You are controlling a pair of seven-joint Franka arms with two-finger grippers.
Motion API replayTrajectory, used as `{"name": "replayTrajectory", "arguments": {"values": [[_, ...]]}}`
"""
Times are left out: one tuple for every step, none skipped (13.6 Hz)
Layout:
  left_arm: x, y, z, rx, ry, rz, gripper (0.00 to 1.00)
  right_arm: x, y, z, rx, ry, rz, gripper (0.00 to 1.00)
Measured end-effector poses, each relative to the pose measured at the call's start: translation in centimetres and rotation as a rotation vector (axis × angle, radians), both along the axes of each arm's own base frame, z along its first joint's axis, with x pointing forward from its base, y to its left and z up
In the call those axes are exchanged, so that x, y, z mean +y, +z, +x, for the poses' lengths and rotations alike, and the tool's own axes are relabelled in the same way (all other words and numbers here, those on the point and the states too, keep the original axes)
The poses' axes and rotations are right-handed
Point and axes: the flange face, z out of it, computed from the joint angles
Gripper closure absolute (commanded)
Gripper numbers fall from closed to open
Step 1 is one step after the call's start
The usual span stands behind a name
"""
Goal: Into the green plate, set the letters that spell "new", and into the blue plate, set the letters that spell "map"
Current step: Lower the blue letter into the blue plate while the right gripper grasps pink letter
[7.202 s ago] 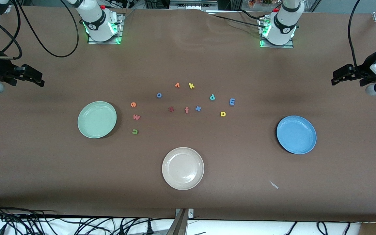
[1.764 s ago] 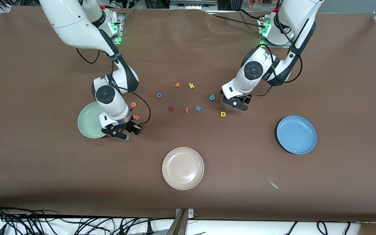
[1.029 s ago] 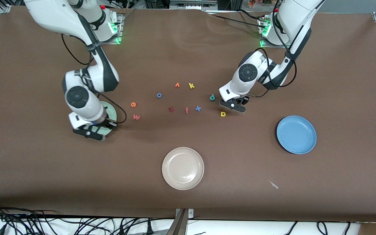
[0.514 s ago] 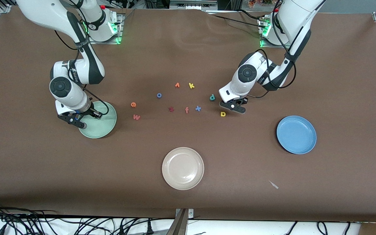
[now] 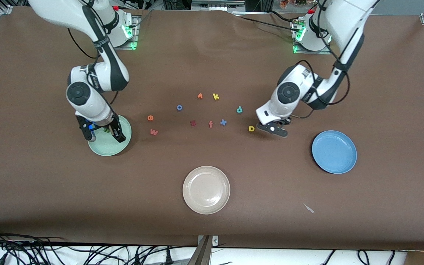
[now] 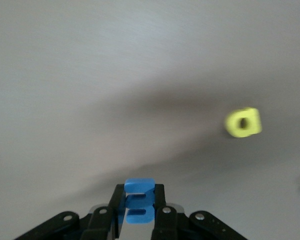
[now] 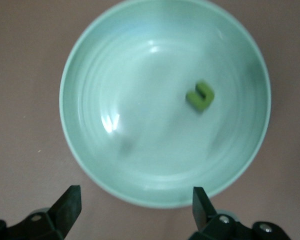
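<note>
My right gripper [image 5: 103, 133] [image 7: 135, 195] hangs open over the green plate [image 5: 105, 151] [image 7: 115, 75]. The olive n [image 5: 106, 129] [image 7: 200, 96] lies loose in that plate. The orange e [image 5: 150, 117] and pinkish-red w [image 5: 154, 131] lie on the table beside the plate. My left gripper [image 5: 272, 129] [image 6: 139, 189] is shut on the light blue m [image 6: 139, 200], above the table between the yellow a [image 5: 251, 128] [image 6: 243, 122] and the blue plate [image 5: 334, 151]. The teal p [image 5: 239, 109] lies farther from the front camera than the a.
A beige plate [image 5: 206, 189] sits nearest the front camera, mid-table. Other loose letters lie in the middle: blue o [image 5: 179, 107], orange pointed letter [image 5: 200, 96], yellow k [image 5: 216, 96], dark red z [image 5: 193, 123], an f [image 5: 210, 124], blue x [image 5: 223, 122].
The right gripper has opened over the green plate and the n now lies in it. The left gripper has shut on the m and moved with it toward the blue plate.
</note>
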Motion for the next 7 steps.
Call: {"name": "replayTrajectory", "arguments": {"values": [[1.5, 1.9, 1.7, 0.011, -0.013, 0.01, 1.0, 2.1, -0.1, -0.1, -0.007, -0.06, 0.003, 0.03], [3.0, 3.3, 3.1, 0.011, -0.027, 0.008, 1.0, 4.0, -0.3, -0.1, -0.016, -0.13, 0.006, 0.07], [4.7, 4.1, 4.1, 0.009, -0.046, 0.0, 1.0, 5.7, -0.5, 0.0, -0.025, -0.202, 0.01, 0.13], [6.6, 4.3, 4.9, 0.014, -0.079, -0.011, 1.0, 7.3, -0.6, 0.1, -0.035, -0.268, 0.015, 0.15], [8.8, 4.3, 5.6, 0.023, -0.119, -0.023, 0.97, 8.7, -0.7, 0.3, -0.043, -0.325, 0.019, 0.15], [11.4, 4.3, 6.2, 0.032, -0.161, -0.037, 0.96, 9.5, -1.0, 0.3, -0.046, -0.36, 0.02, 0.19], [14.2, 4.2, 6.7, 0.041, -0.194, -0.051, 0.96, 9.7, -1.6, 0.3, -0.04, -0.387, 0.019, 0.22]]}}
